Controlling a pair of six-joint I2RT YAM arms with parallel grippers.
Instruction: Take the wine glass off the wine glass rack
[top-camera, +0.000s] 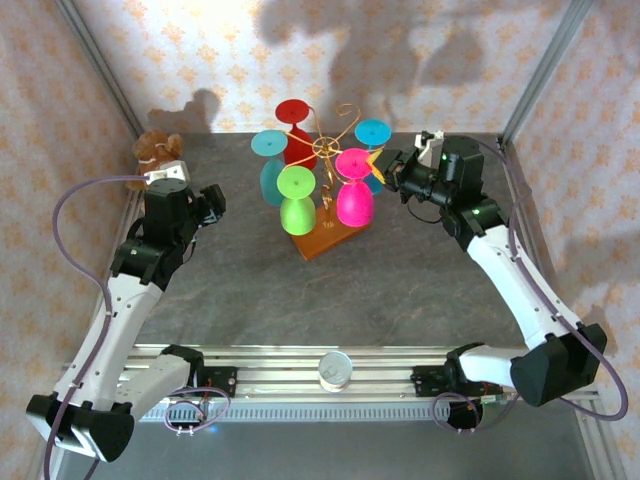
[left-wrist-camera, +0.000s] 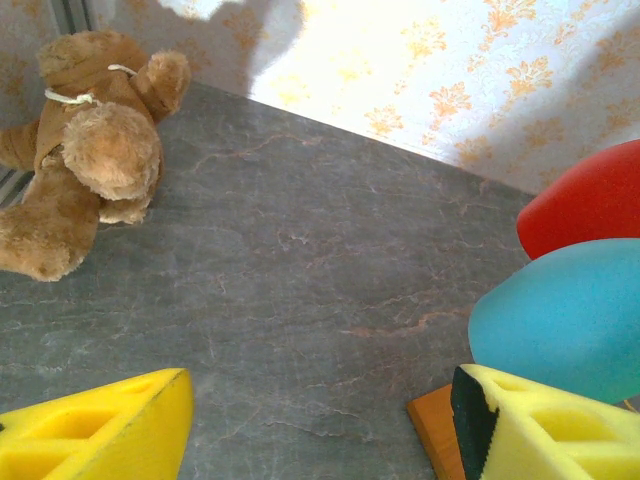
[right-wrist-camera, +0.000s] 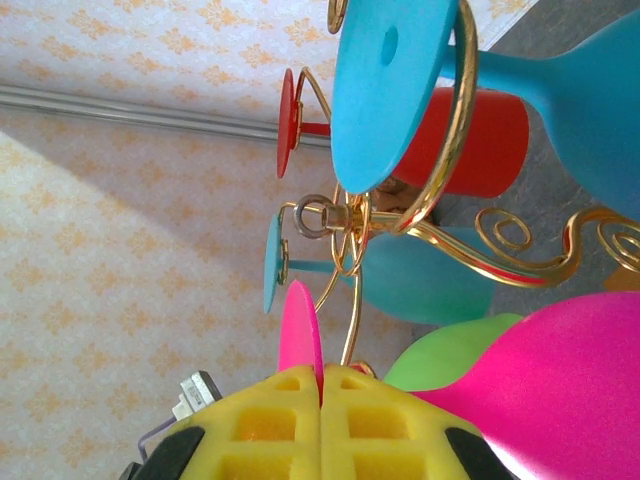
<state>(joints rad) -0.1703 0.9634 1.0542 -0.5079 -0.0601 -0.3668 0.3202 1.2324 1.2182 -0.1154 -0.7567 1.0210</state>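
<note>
Right gripper (right-wrist-camera: 320, 385): fingers pressed flat together, no gap at the seam. The foot of the pink wine glass (right-wrist-camera: 301, 325) stands edge-on right at the fingertips, meeting the seam; can't tell whether its rim is actually pinched. The glass hangs upside down on the wine glass rack (top-camera: 322, 150), with its bowl just right of the fingers in the right wrist view. It's crowded past the tips: a gold wire arm runs right beside the pink foot, with the teal glass (right-wrist-camera: 410, 280) behind it. The blue glass (right-wrist-camera: 400, 90) has its foot hooked in a gold loop further out, the red glass (right-wrist-camera: 470, 140) is beyond that, and the green glass (right-wrist-camera: 440, 355) peeks out beside the pink bowl. The overhead view adds the rack's square wooden base (top-camera: 325, 243) on the grey table (top-camera: 250, 290) and five glasses round the post. It also puts the right gripper at the rack's right side, at foot height. Left gripper (left-wrist-camera: 322, 400): fingers well apart, nothing between them, bare table below; it sits left of the rack, not touching. Its wrist cam shows a teddy bear (left-wrist-camera: 80, 160) ahead-left by the wall. The teal and red bowls and a corner of the base are just past its right finger. Overhead also shows a round white thing (top-camera: 335, 370) on the rail between the arm bases.
</note>
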